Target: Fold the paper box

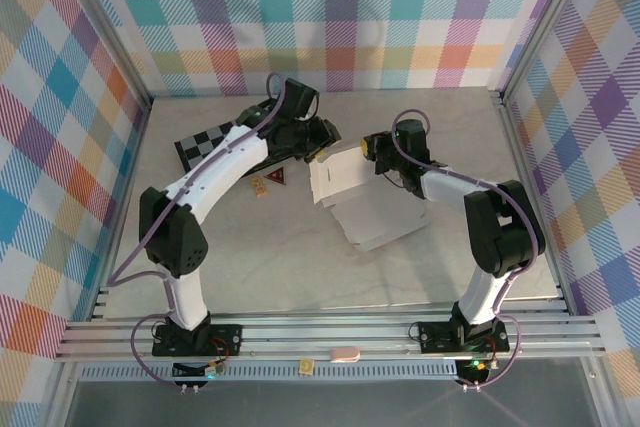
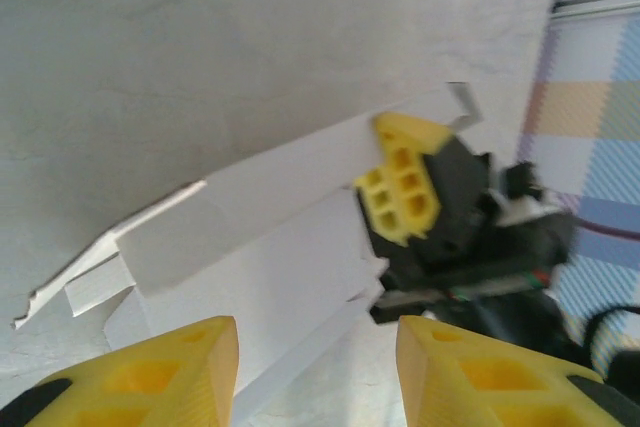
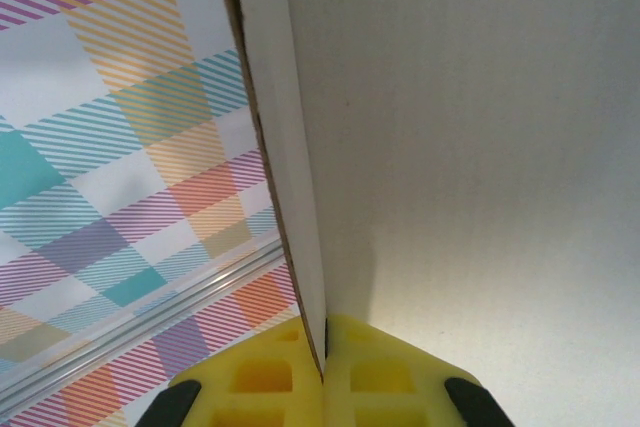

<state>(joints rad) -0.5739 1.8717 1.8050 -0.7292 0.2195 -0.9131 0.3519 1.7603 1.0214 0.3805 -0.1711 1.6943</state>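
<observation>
The white paper box (image 1: 362, 199) lies partly folded on the table's middle, one panel raised toward the back. My right gripper (image 1: 372, 147) is shut on that raised panel's edge; in the right wrist view the cardboard (image 3: 470, 127) runs up from between the yellow fingers (image 3: 262, 377). My left gripper (image 1: 318, 150) hovers at the box's far left corner, open, its fingers (image 2: 180, 372) spread with nothing between them. In the left wrist view the box (image 2: 270, 257) lies ahead, with the right gripper's yellow fingertip (image 2: 400, 182) on its far edge.
A black-and-grey checkered board (image 1: 205, 143) lies at the back left under the left arm. A small brown card and a red triangular one sit on the table left of the box. Plaid walls enclose the table; a metal rail (image 1: 330, 332) runs along the near edge.
</observation>
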